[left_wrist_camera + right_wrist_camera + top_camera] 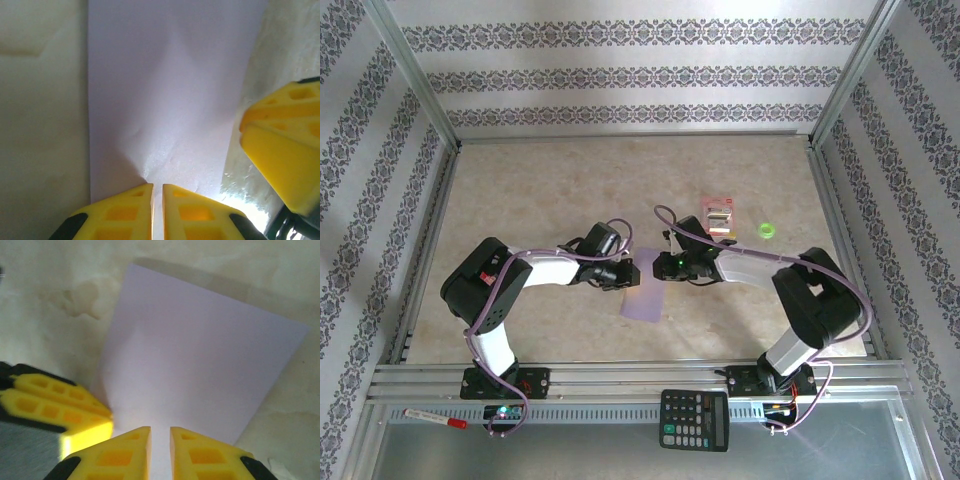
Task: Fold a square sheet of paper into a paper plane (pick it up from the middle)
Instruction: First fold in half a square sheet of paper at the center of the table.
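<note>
Fingers of the left arm are slightly open over the sheet, right fingers straddle it, grip unclear; best lift both evenly, paper taut off the surface.

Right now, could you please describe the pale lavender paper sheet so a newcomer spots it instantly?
At the middle of the beige table sits the thin pale lavender paper sheet, its edge between the left gripper and the right gripper. Unlike the small red-and-white packet farther back, it is plain.
</note>
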`<state>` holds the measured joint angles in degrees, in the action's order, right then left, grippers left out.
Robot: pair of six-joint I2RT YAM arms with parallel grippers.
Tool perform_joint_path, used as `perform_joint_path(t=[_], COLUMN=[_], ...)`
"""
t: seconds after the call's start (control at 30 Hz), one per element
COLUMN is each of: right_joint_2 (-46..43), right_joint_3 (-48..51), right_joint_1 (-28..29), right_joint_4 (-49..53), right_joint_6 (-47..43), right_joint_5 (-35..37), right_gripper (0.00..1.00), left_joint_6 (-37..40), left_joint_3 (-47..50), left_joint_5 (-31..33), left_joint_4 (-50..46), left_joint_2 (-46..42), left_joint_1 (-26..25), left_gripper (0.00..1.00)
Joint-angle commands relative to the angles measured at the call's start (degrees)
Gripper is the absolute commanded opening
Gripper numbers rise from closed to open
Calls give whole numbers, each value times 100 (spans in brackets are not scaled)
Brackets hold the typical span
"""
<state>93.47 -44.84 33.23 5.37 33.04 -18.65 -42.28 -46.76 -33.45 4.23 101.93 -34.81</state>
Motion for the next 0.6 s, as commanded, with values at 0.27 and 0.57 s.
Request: perform_joint_path(t=[0.27,0.57], right_joint_2=[394,433], right_joint_3=[132,177], right_joint_1=[-117,-134], right_joint_4=[110,167], right_joint_6=[-240,-327], right_joint_5=[158,165], right_gripper=[13,12], left_joint_6=[-147,-361], left_joint_3=[486,752], left_joint_5=[34,-371], left_joint_4=[271,260], left_joint_2=[-255,-900], left_joint_1=[44,-193], left_gripper=[14,15])
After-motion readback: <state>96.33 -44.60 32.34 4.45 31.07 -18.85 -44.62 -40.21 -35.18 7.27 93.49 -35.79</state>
